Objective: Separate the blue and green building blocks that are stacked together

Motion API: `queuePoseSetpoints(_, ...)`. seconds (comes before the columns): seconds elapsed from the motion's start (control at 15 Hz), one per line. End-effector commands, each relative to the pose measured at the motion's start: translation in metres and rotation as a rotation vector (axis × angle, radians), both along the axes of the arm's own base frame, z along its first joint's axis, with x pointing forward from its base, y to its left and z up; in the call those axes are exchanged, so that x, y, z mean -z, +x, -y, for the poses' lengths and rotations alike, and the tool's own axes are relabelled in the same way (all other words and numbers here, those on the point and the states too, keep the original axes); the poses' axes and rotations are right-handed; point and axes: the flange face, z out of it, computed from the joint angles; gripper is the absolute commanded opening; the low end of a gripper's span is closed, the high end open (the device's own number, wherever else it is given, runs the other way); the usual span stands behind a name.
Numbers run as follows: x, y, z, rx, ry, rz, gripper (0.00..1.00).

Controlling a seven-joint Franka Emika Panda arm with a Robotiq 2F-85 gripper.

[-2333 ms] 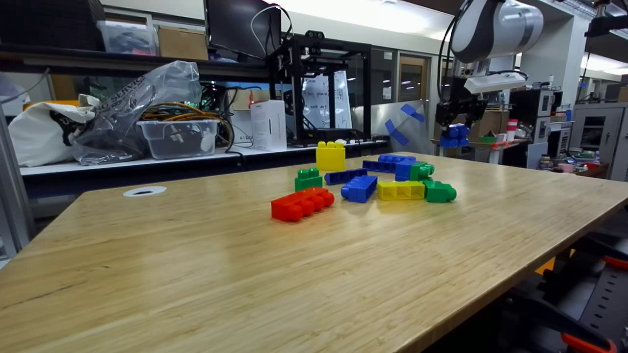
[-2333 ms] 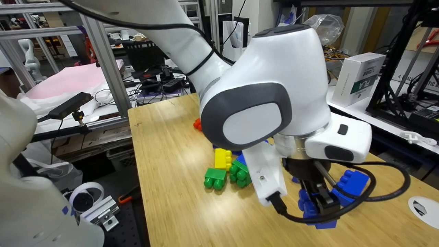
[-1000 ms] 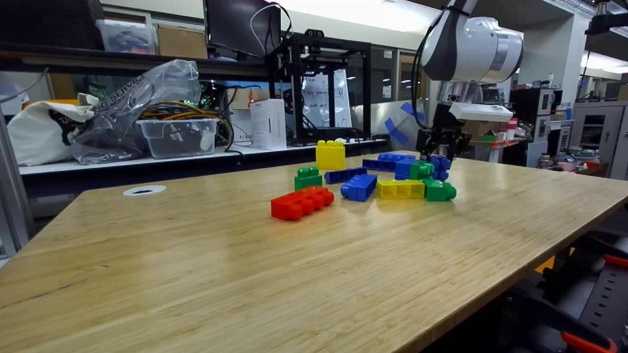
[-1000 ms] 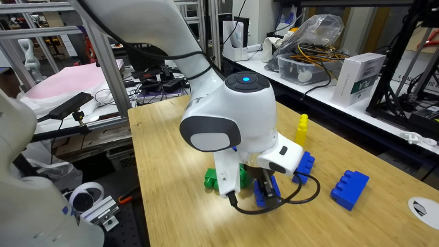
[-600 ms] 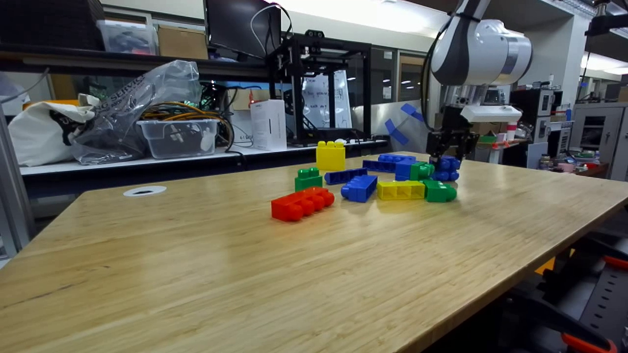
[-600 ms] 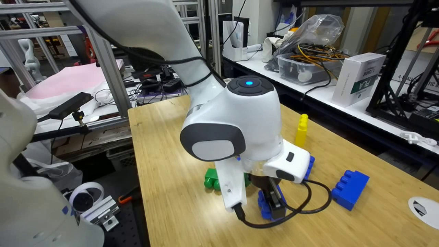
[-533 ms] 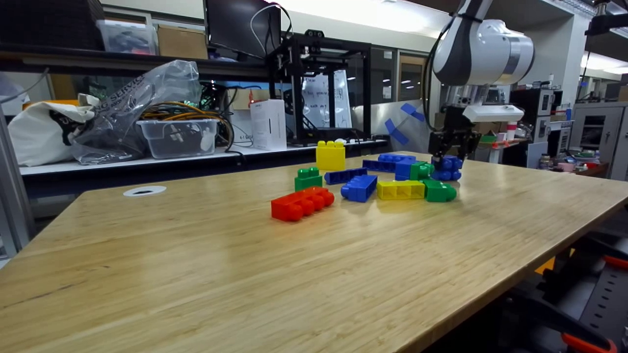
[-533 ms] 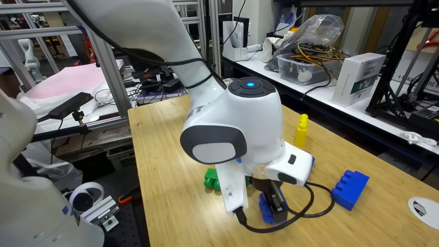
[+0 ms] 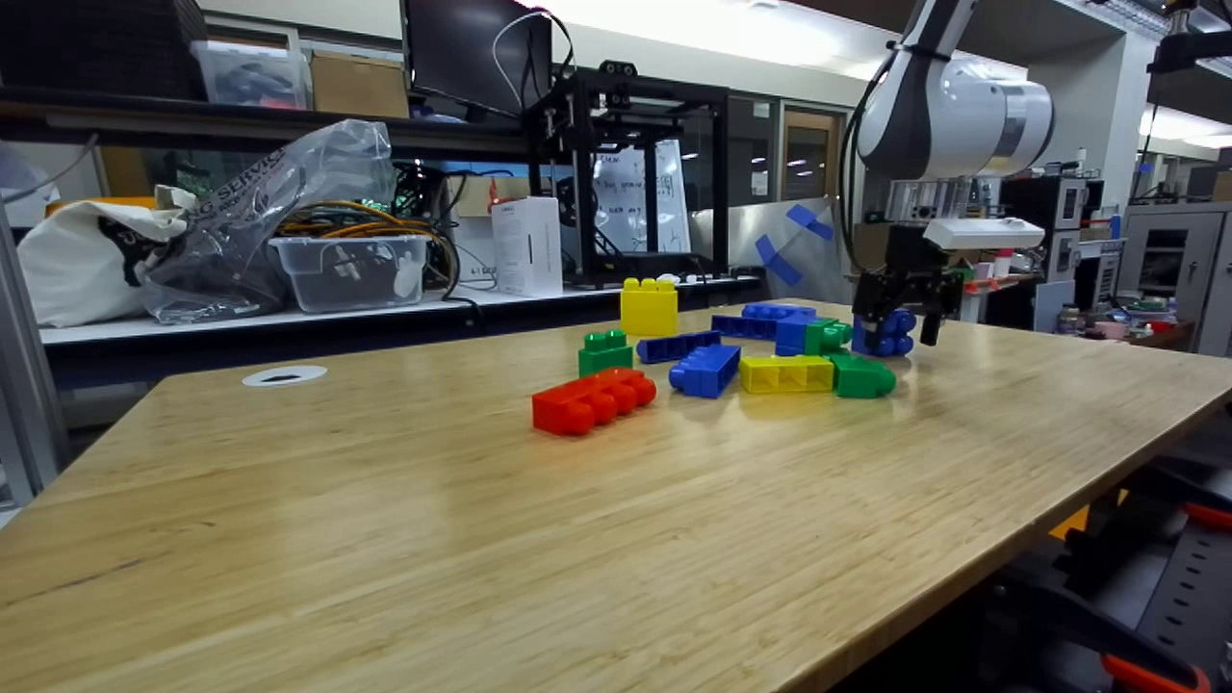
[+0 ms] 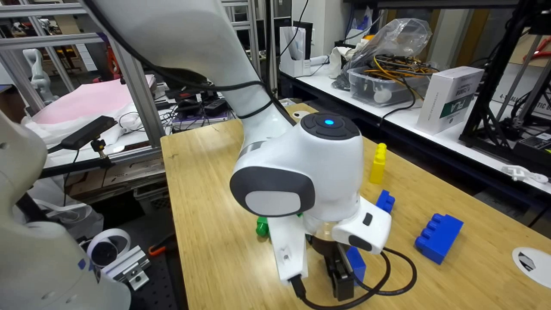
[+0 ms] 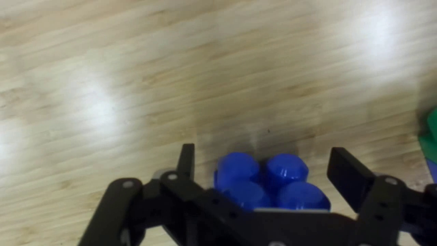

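Between 2 and 3 o'clock of the red brick in an exterior view: blue block and green block, lying end to end on the surface, green's studs facing about 3. They look joined; seam too small to confirm. My read: that's the task pair.

Expect light, stiff, hard plastic; glossy, so likely slick; not fragile. Stud fit should be the main resistance. Take green by its flat side walls, off the round studs, pull along the stud axis. Nothing seen bracing blue, so the pair may drag or lift whole; a small rock may help. Yellow brick at 7 and second green brick at 4 sit near, could foul a low finger.

Loose blue brick is near the pair, at 3. End effector straddles it: fingers spread wider than the brick, gap showing both sides in wrist view, nothing held. Can't rule out a light touch lower down. To reach the pair it'd need to go toward 9.
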Motion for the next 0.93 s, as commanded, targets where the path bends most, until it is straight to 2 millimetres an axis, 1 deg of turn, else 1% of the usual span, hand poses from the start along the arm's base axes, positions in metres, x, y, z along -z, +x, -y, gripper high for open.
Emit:
queuePoseSetpoints(0.0, -0.011, 0.000, 0.004, -0.017, 0.017, -0.049, 1.00)
queuePoseSetpoints(0.07, -0.018, 0.002, 0.005, -0.020, 0.006, -0.058, 1.00)
queuePoseSetpoints(0.2, -0.041, 0.007, 0.006, -0.025, -0.025, -0.059, 1.00)
queuePoseSetpoints(0.27, -0.057, 0.010, 0.005, -0.026, -0.042, -0.053, 1.00)
queuePoseSetpoints(0.4, -0.094, 0.017, 0.000, -0.030, -0.055, -0.056, 1.00)
queuePoseSetpoints(0.6, -0.156, 0.027, -0.022, -0.061, 0.013, -0.084, 1.00)
queuePoseSetpoints(0.73, -0.190, 0.033, -0.038, -0.090, 0.047, -0.083, 1.00)
queuePoseSetpoints(0.87, -0.215, 0.037, -0.056, -0.126, 0.081, -0.063, 1.00)
